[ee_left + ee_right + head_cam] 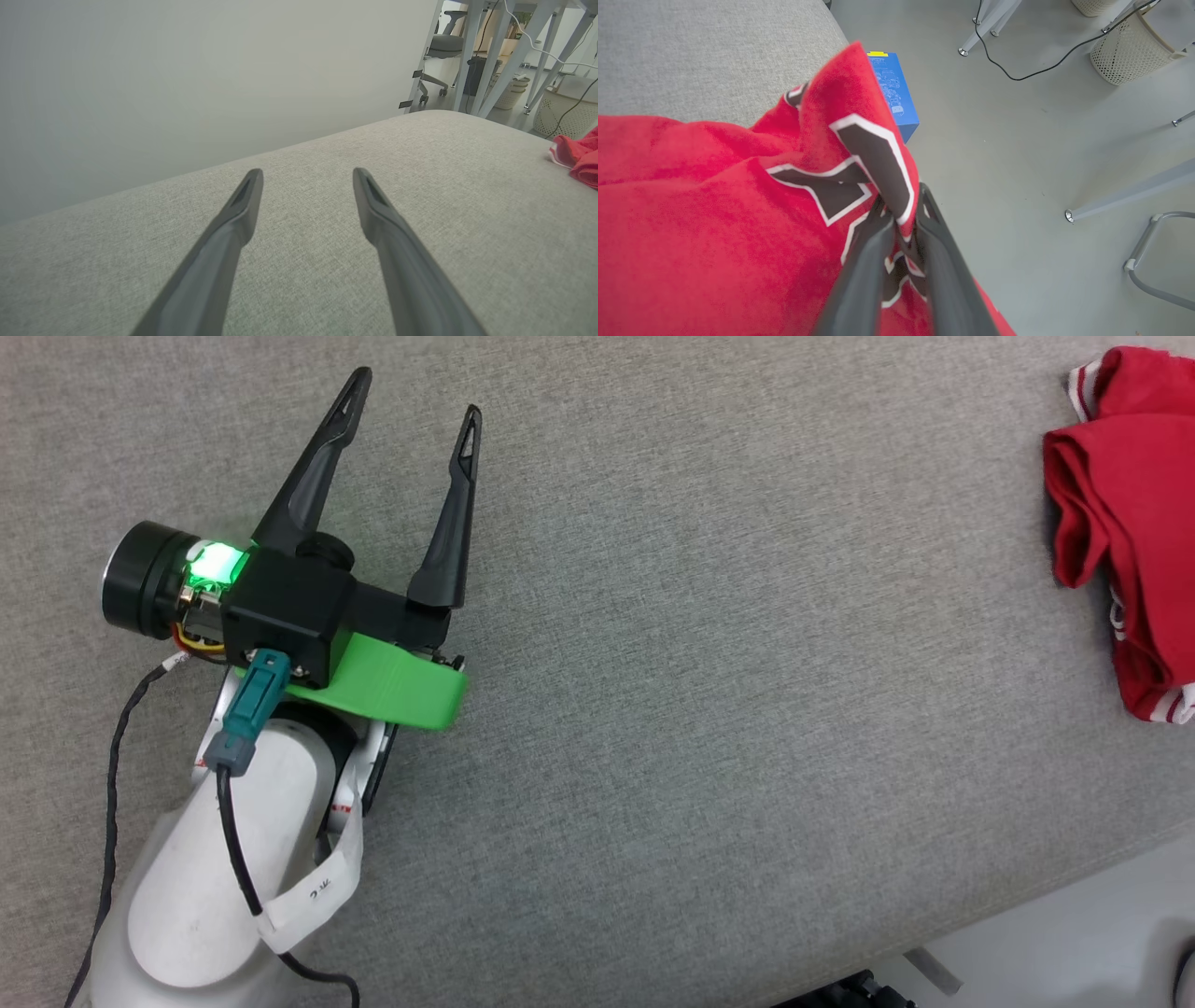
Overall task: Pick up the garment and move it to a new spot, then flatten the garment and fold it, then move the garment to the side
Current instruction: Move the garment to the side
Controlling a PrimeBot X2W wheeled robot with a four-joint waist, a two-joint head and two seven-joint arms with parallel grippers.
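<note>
At the right end of the grey padded surface (700,663), the garment (1125,523) lay bunched in a loose heap, its long axis running up and down the head view along that view's right edge. One fold stood lifted in a peak close to the surface's edge, with bare floor and a blue box (894,91) beyond it. The right gripper (902,198) was found drawn narrowly together on that fold, red cloth and part of the black-and-white lettering (873,154) caught between its fingers. The left gripper (416,392) hovered over bare padding with its fingers spread wide and nothing between them. From it the garment lay far off to the right, well apart, at the margin of its own wrist view. The right arm was judged plainly the nearer and already in contact. Any two-handed flattening would therefore require the left arm to cross rightward over the padding to reach the heap.
</note>
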